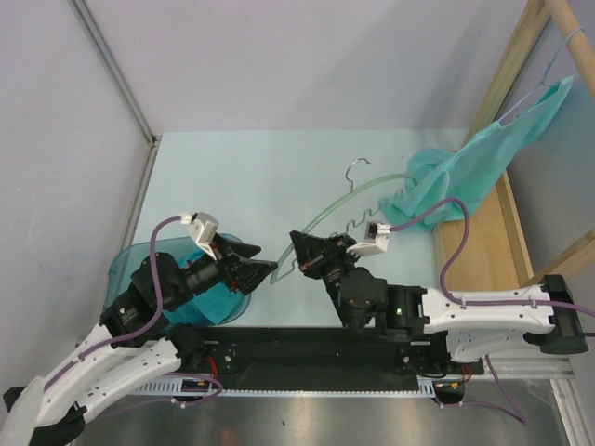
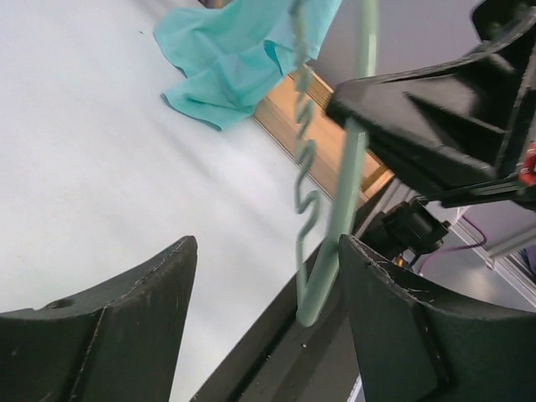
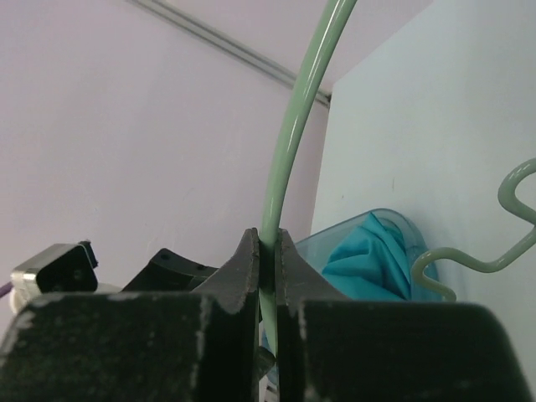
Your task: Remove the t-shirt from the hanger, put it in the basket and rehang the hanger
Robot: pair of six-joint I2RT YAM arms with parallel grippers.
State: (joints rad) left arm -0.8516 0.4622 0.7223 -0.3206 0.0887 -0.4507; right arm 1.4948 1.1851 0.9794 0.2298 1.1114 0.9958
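Right end effector (image 3: 266, 241) pinches the hanger (image 2: 350, 167); left end effector (image 2: 268, 251) gapes wide around its near tip. Held by one grip, the hanger might swing and snag the t-shirt (image 1: 432, 186) at its far end.

L arm (image 1: 112, 358) jaws apart; R arm (image 1: 502, 311) jaws tight.

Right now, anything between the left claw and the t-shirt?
Yes. The right claw, shut on the hanger, sits between the open left claw and the t-shirt, which is bunched at the hanger's far end by the wooden rack.
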